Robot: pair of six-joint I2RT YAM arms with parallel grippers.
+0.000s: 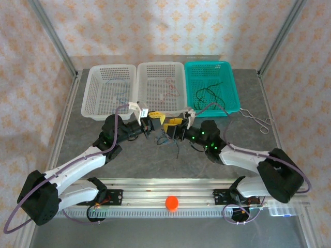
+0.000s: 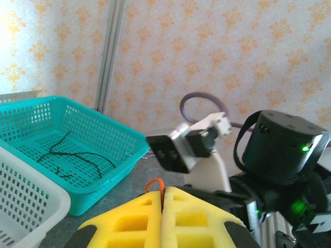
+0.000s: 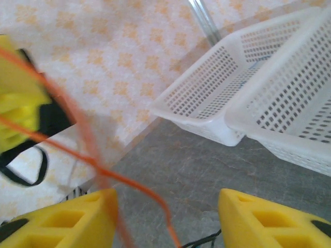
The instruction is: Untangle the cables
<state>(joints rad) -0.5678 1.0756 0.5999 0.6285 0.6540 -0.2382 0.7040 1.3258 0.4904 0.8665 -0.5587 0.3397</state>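
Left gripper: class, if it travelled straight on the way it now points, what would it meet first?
Probably the right arm's wrist camera, directly ahead of the left gripper, which is shut on an orange cable. Nothing shows between them, though depth is hard to judge.

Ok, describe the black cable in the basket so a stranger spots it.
Three baskets stand in a row at the far side of the table. Take the rightmost, the only teal basket: the black cable lies loosely curled on its floor. The white basket next to it holds a reddish wire instead.
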